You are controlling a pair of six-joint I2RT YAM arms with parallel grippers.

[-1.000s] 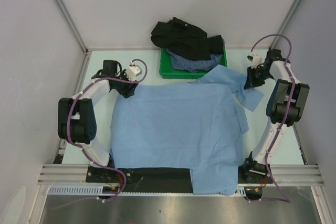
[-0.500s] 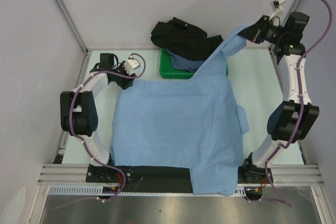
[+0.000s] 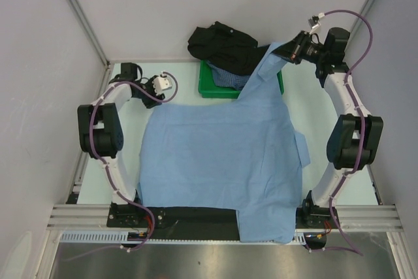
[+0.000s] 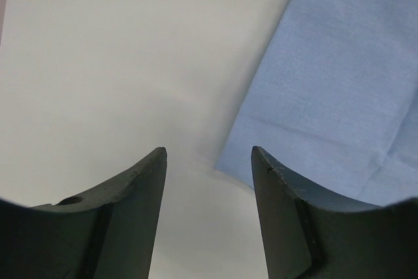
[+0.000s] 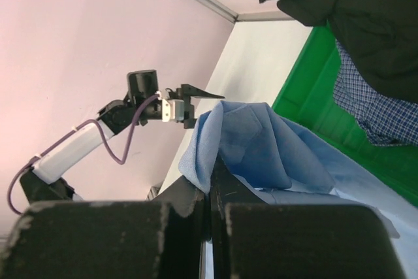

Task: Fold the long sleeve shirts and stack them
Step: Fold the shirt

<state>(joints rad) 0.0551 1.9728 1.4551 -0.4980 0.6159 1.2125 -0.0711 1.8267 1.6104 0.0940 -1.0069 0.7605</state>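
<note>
right fingers (image 5: 212,187): clenched on a bunched sleeve (image 5: 251,145) of the light blue shirt (image 3: 222,161), held up off the worktop (image 3: 313,96) at the upper right of the overhead view, over the corner of the green tray (image 3: 210,89).
left fingers (image 4: 155,164): released, grasping nothing, poised above bare worktop with the shirt's edge just beside the right-hand finger.
light blue shirt: body spread flat in the middle of the worktop, other sleeve hanging over the near edge at the bottom of the frame. no fold is visible in the body.
black shirt (image 3: 222,44) and dark-blue checked shirt (image 3: 228,78): heaped unfolded in and over the tray at top centre.
assessment: early stage. the first shirt is laid out and its first sleeve fold looks under way; its remaining folds, both other shirts and all stacking are outstanding.
</note>
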